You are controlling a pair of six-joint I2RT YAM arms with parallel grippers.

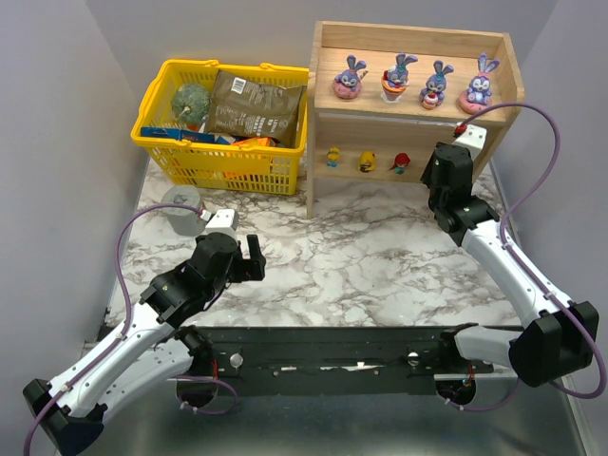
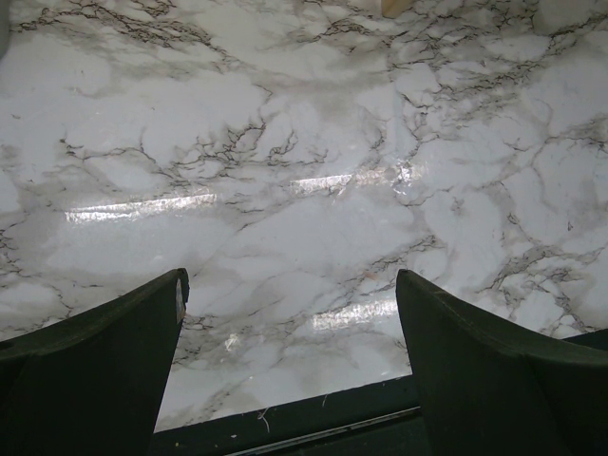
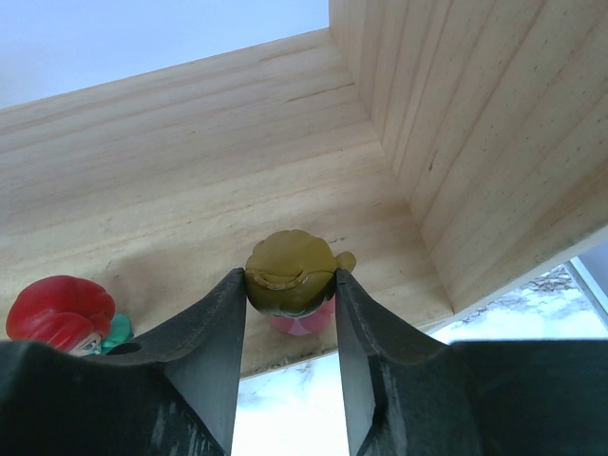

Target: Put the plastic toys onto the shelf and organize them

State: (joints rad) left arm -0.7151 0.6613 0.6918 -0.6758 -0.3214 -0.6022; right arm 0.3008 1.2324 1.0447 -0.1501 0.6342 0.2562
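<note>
Inside the shelf (image 3: 456,142), olive-haired figurine (image 3: 290,269) snug within the right gripper (image 3: 290,281).

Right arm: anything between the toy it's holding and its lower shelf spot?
Nothing visible. The right gripper holds the tan-haired figurine over bare lower tier by the shelf's right wall; the red-haired figurine stands clear to its left.

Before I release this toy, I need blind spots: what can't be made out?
- Base of the tan-haired figurine, right wrist view: fingers of the right gripper flank it; seated on the shelf or not, unclear.
- Same figurine, top view: behind the right arm.
- Red-haired figurine, right wrist view: lower part behind a finger.
</note>
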